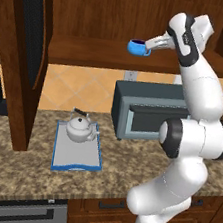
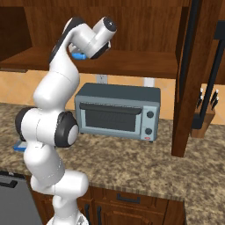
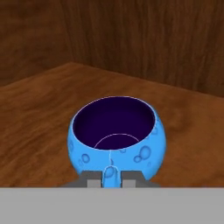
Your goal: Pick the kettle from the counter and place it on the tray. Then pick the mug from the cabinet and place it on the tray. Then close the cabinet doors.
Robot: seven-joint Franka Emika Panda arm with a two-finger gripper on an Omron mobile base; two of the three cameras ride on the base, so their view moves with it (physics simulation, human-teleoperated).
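Kettle (image 1: 79,128) already sits on the tray (image 1: 76,161) on the tabletop (image 1: 18,170), so step one is done. My fingers (image 3: 110,178) are up in the cabinet (image 1: 98,10), clamped on the mug's (image 3: 117,138) handle; the mug rests on the shelf (image 3: 39,113), not lifted yet. Left: carry mug to tray beside kettle, then shut the cabinet doors (image 1: 18,54), both wide open.

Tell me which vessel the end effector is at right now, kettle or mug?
The blue mug on the cabinet shelf; the end effector straddles its handle. The white kettle already sits on the blue-rimmed tray.
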